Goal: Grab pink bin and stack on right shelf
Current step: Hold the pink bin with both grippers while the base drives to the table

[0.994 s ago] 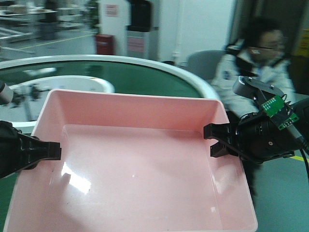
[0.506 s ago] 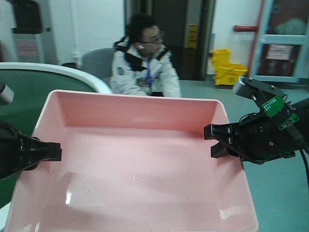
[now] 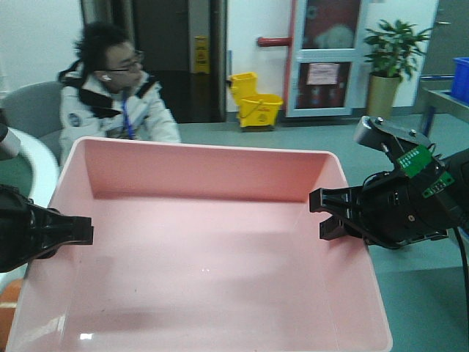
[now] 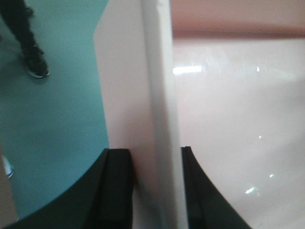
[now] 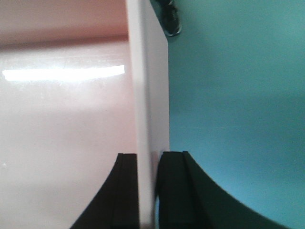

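Observation:
The pink bin [image 3: 205,249] fills the lower front view, empty and held level above the teal floor. My left gripper [image 3: 82,229] is shut on its left wall. In the left wrist view the black fingers [image 4: 119,186] straddle the bin's rim [image 4: 159,71], one outside and one inside, with the left gripper [image 4: 155,153] centred on the wall. My right gripper [image 3: 322,214] is shut on the right wall. The right wrist view shows the right gripper [image 5: 150,156] pinching the thin wall [image 5: 147,71] tightly. The right shelf is partly in view.
A seated person [image 3: 113,95] is behind the bin at the left. A yellow mop bucket [image 3: 253,99] and a potted plant [image 3: 392,59] stand by the back wall. A blue crate [image 3: 460,77] rests on a grey table at far right. The conveyor's white edge [image 3: 37,165] shows at left.
The background has swept leftward: the green conveyor has nearly left the view and the person has gone from right to left. Both grippers keep the same hold on the bin.

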{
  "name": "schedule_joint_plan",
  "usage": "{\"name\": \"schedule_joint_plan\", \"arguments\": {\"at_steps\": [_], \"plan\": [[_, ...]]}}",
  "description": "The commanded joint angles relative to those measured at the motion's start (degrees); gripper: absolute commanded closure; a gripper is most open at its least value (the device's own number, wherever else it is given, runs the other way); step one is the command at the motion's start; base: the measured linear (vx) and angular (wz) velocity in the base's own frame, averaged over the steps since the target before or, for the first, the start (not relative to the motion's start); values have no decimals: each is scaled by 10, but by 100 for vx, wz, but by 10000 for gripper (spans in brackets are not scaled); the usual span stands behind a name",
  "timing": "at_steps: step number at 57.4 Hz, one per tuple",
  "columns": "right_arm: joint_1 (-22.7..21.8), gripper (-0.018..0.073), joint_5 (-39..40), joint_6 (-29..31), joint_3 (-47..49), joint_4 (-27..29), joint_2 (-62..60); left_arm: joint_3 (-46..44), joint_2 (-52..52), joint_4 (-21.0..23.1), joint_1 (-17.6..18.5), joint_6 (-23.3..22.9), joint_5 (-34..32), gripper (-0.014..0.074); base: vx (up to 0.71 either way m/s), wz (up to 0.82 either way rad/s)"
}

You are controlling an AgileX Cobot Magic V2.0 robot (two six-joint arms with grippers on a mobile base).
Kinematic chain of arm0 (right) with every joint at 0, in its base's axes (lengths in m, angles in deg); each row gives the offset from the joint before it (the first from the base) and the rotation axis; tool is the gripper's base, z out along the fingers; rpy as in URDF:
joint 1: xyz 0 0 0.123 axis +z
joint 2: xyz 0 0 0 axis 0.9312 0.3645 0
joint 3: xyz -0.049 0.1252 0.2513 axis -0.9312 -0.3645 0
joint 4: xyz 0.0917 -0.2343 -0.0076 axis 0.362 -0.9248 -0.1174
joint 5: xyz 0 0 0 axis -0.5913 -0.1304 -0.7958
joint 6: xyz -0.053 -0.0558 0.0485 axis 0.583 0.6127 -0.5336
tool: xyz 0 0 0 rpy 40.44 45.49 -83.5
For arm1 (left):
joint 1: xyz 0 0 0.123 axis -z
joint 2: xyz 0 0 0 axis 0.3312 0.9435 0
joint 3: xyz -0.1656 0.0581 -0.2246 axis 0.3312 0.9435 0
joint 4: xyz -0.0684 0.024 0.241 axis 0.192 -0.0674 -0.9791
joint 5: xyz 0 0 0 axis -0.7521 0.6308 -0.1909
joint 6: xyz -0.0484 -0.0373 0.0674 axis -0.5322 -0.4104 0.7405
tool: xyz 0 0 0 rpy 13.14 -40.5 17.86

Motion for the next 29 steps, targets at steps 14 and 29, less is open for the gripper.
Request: {"name": "schedule_joint_plan", "arguments": {"at_steps": [14, 29], "plan": [[-11, 568, 52, -1, 21, -16, -18, -22, -22, 16, 0, 0, -42, 598, 27, -42], [-11, 568, 52, -1, 21, -15, -18, -22, -22, 16, 0, 0, -42, 598, 36, -32]]}}
